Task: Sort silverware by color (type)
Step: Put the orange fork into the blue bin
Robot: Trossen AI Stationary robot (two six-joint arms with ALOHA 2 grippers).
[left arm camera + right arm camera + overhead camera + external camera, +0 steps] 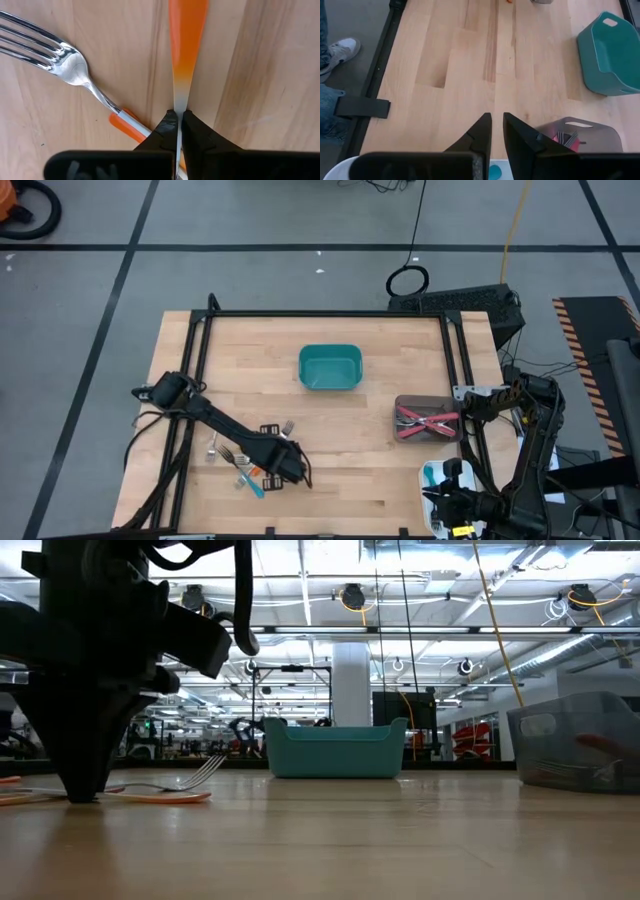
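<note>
Several small forks (245, 458) with orange or light blue handles lie in a loose pile on the table's near left part. My left gripper (292, 472) stands over the pile's right end, pointing down, shut on an orange-handled fork (187, 35). A second orange-handled fork (75, 62) lies flat beside it, tines pointing away. My right gripper (497, 131) waits at the near right corner above a white container (438, 478), its fingers a narrow gap apart and touching nothing. My left gripper pinches the orange-handled fork between its two fingertips at the thin silver neck (179, 102), just where the orange handle fades into metal. The fingers come from above, pointing down, across the fork. The tine end is hidden under the gripper. The handle lies low along the wood.
A teal bin (330, 367) sits at the table's middle far part. A grey bin (428, 420) holding red-handled forks stands on the right. Bare wood lies between the pile and both bins. A black frame edges the table, and a person's shoe (340, 50) shows beyond it.
</note>
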